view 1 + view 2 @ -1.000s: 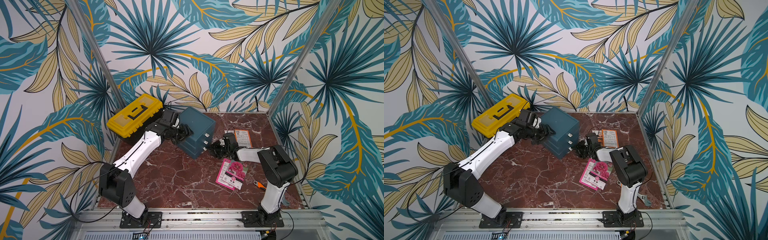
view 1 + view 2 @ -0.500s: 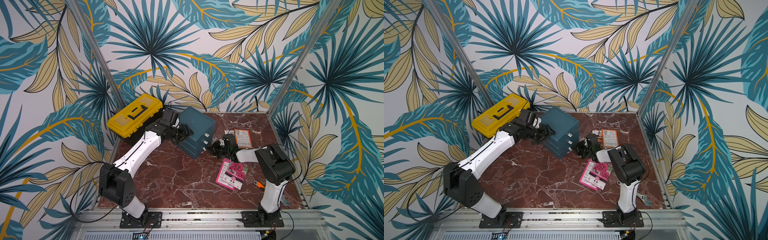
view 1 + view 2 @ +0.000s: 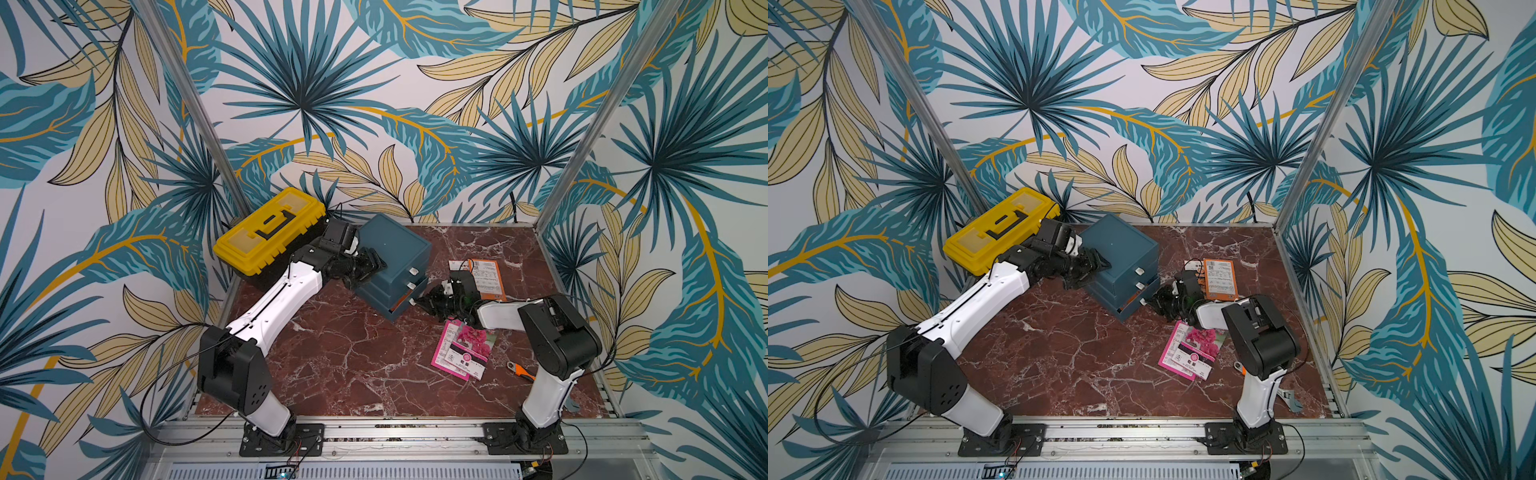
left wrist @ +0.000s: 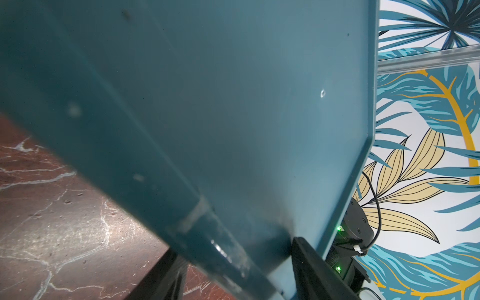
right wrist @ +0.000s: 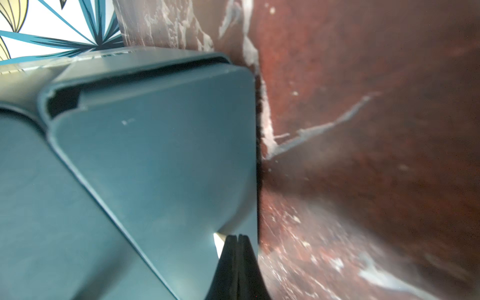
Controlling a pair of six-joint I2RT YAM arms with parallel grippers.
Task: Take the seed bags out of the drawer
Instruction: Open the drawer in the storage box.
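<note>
Top views both show you four seed bags lying flat on the marble table, outside the teal drawer unit. One pair is magenta with pink blooms and a white text panel, lower right of centre. The other pair is orange with a white printed panel, above it and beside the right wrist. The lowest drawer stands slightly out, with a sliver of orange in its gap. Your right gripper has its fingers pressed together at that drawer's white tab; you cannot tell whether the tab is pinched. Your left gripper clamps the unit's upper edge.
</note>
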